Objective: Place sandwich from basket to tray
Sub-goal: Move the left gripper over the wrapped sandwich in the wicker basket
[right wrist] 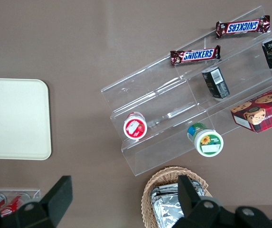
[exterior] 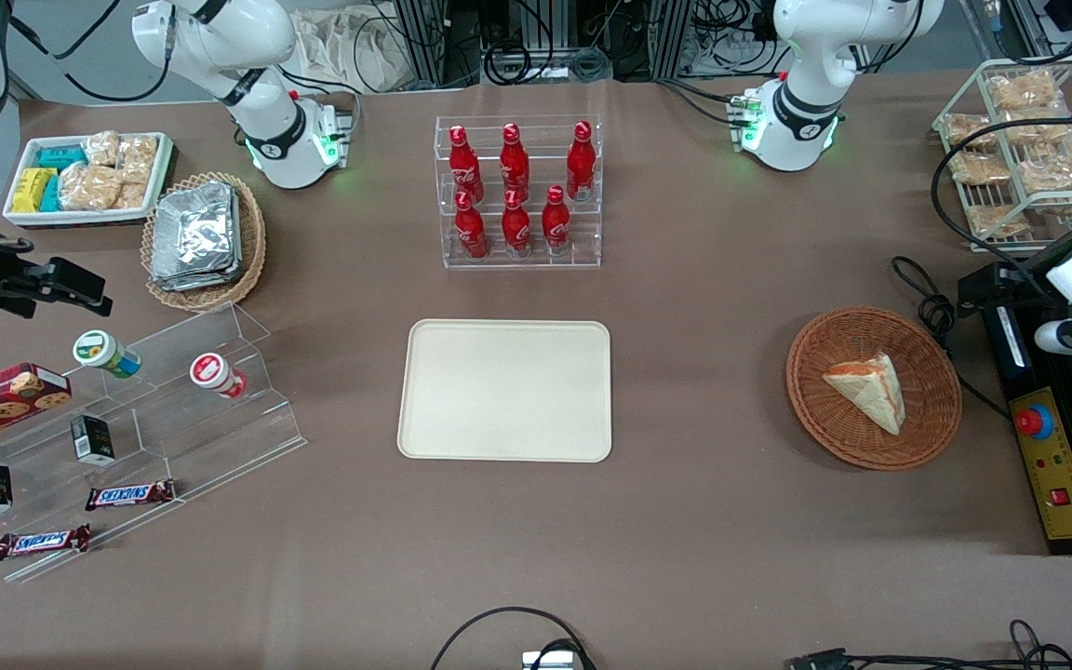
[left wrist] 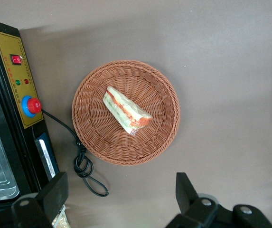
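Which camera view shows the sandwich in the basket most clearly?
The left wrist view: the sandwich fills more of the picture, its orange and green filling plain, in the basket, with the open gripper hanging above the table. The front view shows it smaller; the right wrist view, not at all.

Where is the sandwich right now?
The sandwich lies in the round brown basket, toward the working arm's end of the table, well apart from the tray. The open pincer hovers above, not touching it.

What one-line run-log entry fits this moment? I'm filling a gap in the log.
stage: before pickup | sandwich: in basket | tray: bare | gripper: open, above table beside basket, nothing held
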You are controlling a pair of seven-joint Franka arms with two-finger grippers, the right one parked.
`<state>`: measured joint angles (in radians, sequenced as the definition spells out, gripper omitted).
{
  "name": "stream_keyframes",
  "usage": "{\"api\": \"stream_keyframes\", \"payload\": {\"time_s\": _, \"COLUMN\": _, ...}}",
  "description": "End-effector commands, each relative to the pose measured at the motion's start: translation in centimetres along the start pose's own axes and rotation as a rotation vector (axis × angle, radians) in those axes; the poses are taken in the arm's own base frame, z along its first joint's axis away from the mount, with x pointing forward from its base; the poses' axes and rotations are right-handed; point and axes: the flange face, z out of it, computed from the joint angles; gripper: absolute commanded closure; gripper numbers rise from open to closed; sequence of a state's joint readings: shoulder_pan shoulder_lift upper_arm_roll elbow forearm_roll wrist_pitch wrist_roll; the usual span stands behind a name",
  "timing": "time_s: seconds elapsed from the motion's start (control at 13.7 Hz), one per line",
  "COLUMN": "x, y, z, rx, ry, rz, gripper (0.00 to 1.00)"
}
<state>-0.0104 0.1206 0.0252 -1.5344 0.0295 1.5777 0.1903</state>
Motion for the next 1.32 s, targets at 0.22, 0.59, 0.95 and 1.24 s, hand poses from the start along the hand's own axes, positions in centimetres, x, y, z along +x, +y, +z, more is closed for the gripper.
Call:
{"api": "stream_keyframes", "payload": {"time_s": 0.22, "x": 0.9, "y": 0.3, "z": 1.1, "rx": -0.002, "ry": -0.052, "rz": 0.036, "gripper": 0.0}}
{"api": "stream_keyframes", "payload": {"time_s": 0.59, "x": -0.2, "y": -0.2, "z": 5.5, "rx": -0.027, "ry": -0.069, "rz": -0.076, "gripper": 0.0}}
{"api": "stream_keyframes", "payload": {"time_s": 0.95, "x": -1.2, "y": -0.9, "z": 12.0, "rx": -0.09, "ry": -0.081, "rz": -0.423, "gripper": 0.0}}
{"api": "stream_keyframes", "payload": {"time_s": 1.24, "x": -1.5, "y": -1.0, "z": 15.7, "rx": -0.087, "ry": -0.036, "rz": -0.5, "gripper": 0.0}}
